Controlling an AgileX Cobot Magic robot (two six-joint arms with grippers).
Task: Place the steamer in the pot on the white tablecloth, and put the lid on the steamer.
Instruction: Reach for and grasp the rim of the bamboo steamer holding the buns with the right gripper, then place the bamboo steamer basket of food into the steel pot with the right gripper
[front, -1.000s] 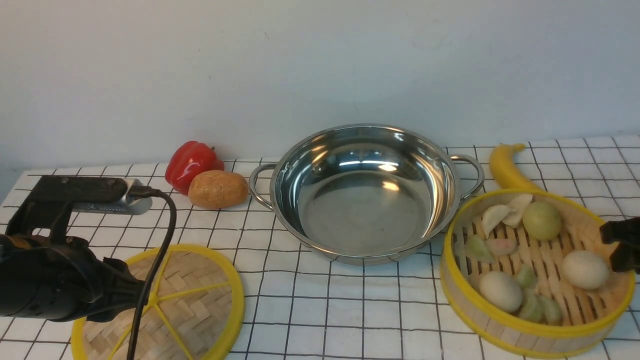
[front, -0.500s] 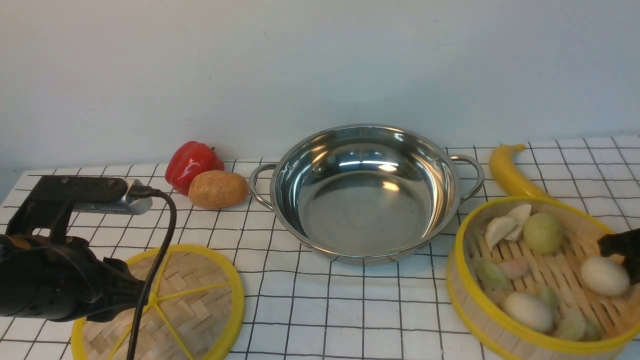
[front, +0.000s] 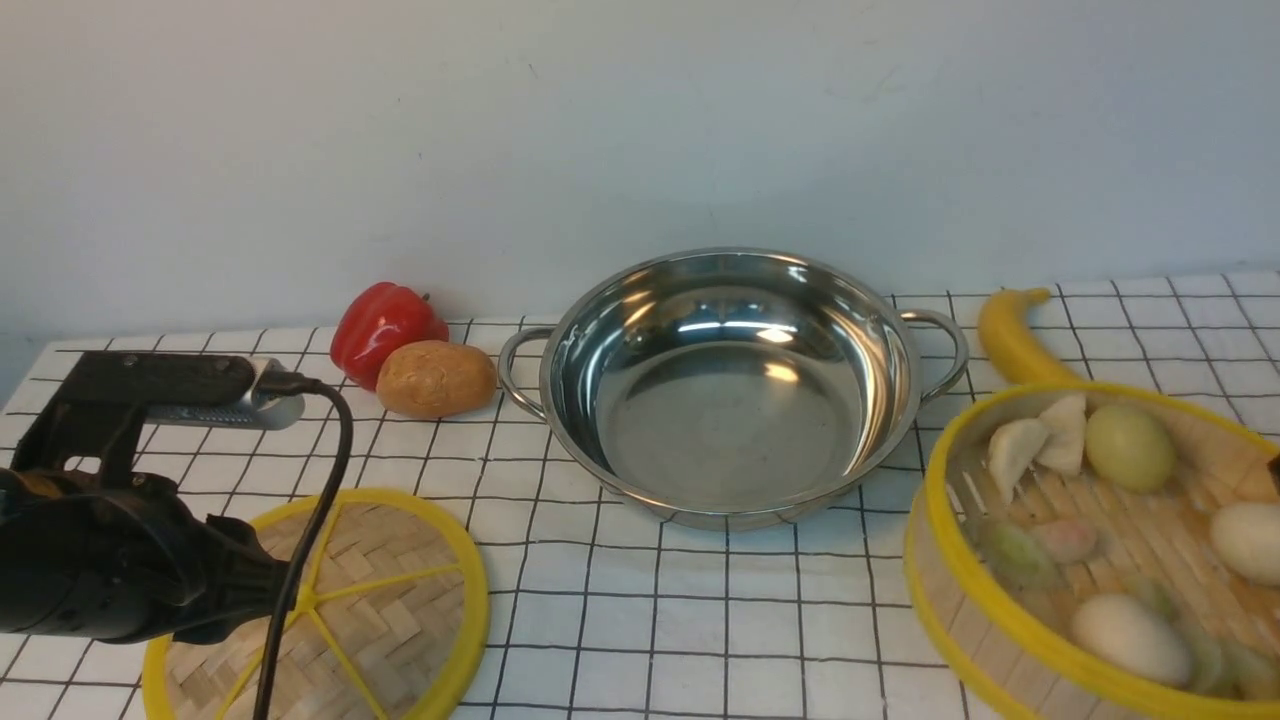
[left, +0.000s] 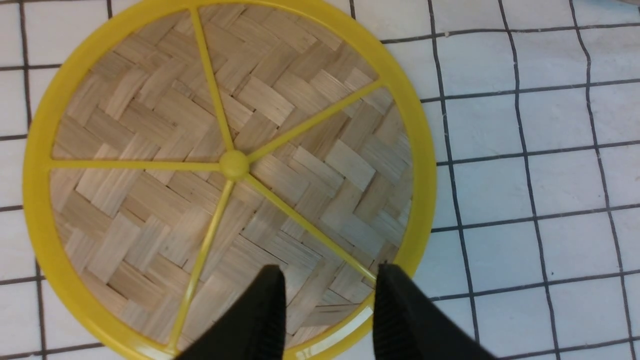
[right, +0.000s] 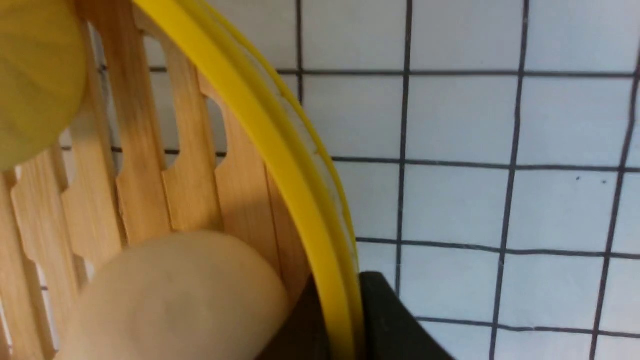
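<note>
The right hand (right: 340, 300), clamped on the basket (front: 1000, 610)'s wall, drew it up and farther right of the pot (front: 730, 400), beginning its transfer

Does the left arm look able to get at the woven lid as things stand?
Probably yes: the left tool hangs open over the edge of the lid, and nothing visible lies on top.

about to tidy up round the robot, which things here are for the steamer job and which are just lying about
For the job:
- steamer
- pot
- woven lid
- gridded tablecloth

Just lying about:
- red bell pepper
- potato
- banana
</note>
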